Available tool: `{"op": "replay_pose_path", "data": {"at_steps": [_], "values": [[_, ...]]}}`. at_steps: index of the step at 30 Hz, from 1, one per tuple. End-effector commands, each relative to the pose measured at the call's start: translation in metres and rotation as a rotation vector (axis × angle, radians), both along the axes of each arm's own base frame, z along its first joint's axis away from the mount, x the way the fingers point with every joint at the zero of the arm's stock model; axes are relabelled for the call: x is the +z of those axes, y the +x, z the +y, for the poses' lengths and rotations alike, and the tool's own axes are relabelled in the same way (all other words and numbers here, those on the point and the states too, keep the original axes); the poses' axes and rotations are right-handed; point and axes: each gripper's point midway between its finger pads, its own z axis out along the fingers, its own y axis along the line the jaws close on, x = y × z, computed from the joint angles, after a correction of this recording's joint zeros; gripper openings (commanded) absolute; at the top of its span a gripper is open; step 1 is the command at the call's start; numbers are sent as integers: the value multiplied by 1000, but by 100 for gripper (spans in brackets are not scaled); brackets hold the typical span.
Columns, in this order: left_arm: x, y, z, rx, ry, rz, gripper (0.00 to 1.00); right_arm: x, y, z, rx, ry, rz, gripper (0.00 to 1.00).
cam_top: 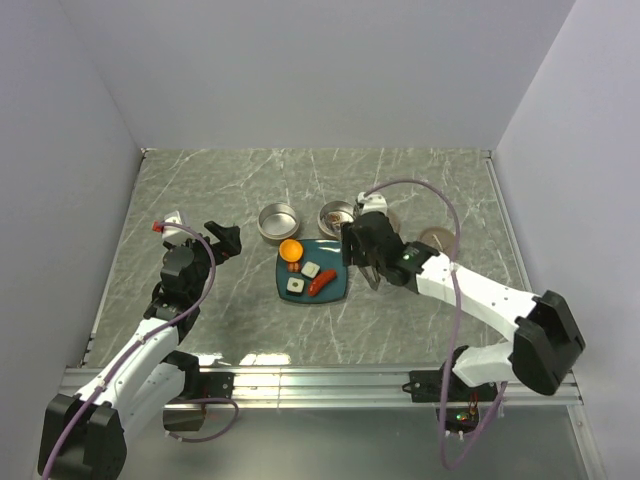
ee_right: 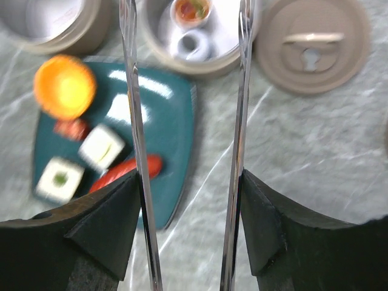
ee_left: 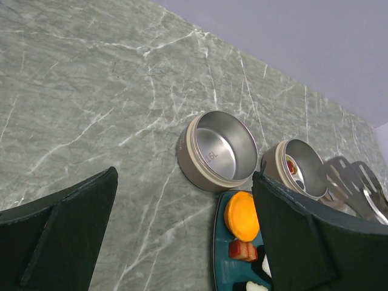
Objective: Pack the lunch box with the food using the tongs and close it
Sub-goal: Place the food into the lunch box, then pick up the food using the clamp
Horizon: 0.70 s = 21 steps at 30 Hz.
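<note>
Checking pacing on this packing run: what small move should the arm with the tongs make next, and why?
Probably shift the right gripper so the tongs straddle the red sausage on the plate. Their arms stand apart, empty, tips by the tin that already holds food, while several pieces lie unpacked on the plate.

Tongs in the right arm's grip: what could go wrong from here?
1. The tongs sit only between the right gripper's fingers, arms spread, so they might twist or slip when squeezed.
2. The red sausage piece lies close beside a white block near the teal plate's edge; a pinch could push one off.
3. The tongs' tips are close to the steel bowl's rim and could knock it.
</note>
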Motion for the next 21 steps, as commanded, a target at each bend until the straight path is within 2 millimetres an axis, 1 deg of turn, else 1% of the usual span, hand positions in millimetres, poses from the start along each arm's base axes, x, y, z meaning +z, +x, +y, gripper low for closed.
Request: {"op": "replay_pose_path", "data": {"at_steps": [1,2,5,6,7,10,11,13,16,21], "values": [[15,4,-2,-8,-16,-50,99,20,-19,21,73,95,-52,69],[15,4,-2,-8,-18,-50,99,18,-32,30,116,101,-44,69],[14,4,-2,-10,-16,-47,99,12,-46,47,183,120,-29,69],[15,3,-2,-10,-17,-51,99,13,-50,56,219,146,-22,69],[15,3,-2,-8,-20,-51,100,11,-51,59,232,153,-15,69],[15,3,-1,-7,-18,-51,100,4,-52,71,265,156,5,68],[16,3,-2,-8,-19,-53,99,-2,-50,74,267,145,18,68],[15,2,-2,-8,-18,-51,99,-8,-48,76,266,129,30,68],[15,2,-2,-10,-20,-53,99,-23,-44,81,270,101,57,66],[15,2,-1,-7,-20,-53,99,-28,-38,90,282,95,64,63]]}}
